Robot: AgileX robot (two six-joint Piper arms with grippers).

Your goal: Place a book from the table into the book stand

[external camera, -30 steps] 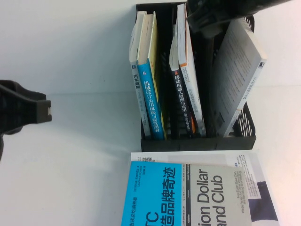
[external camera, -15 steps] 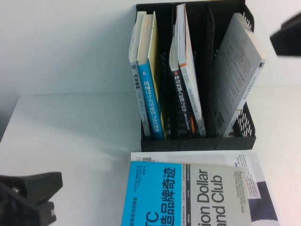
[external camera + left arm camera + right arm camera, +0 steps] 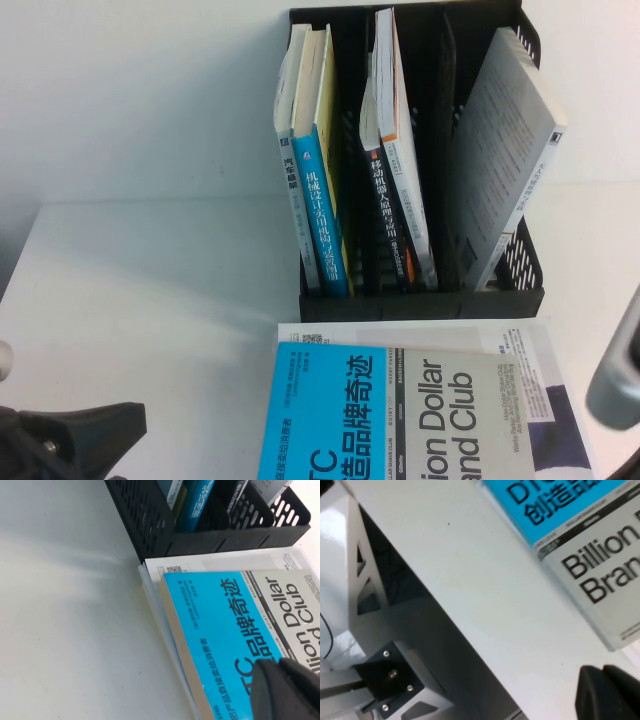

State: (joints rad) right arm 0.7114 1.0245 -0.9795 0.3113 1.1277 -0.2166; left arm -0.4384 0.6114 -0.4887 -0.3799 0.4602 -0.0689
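Observation:
A book (image 3: 400, 410) with a blue and grey cover lies flat on the white table, just in front of the black book stand (image 3: 420, 300). The stand holds several upright books, among them a blue-spined one (image 3: 325, 220) and a grey one (image 3: 505, 150) leaning in the right slot. My left gripper (image 3: 279, 666) hovers to the left of the flat book (image 3: 215, 625), shut and holding nothing; in the high view it shows dark at the bottom left (image 3: 80, 440). Beside that book's grey corner (image 3: 600, 580), my right gripper (image 3: 605, 672) is shut and empty over bare table.
Another book, with a white cover, lies under the flat book, reaching the stand's front wall. Part of the right arm (image 3: 618, 375) shows grey at the right edge. A white metal frame (image 3: 370, 595) stands beyond the table edge.
The right arm has pulled away from the top of the stand down to the right edge, and its gripper has shut. The left arm has dropped from mid-left to the bottom left.

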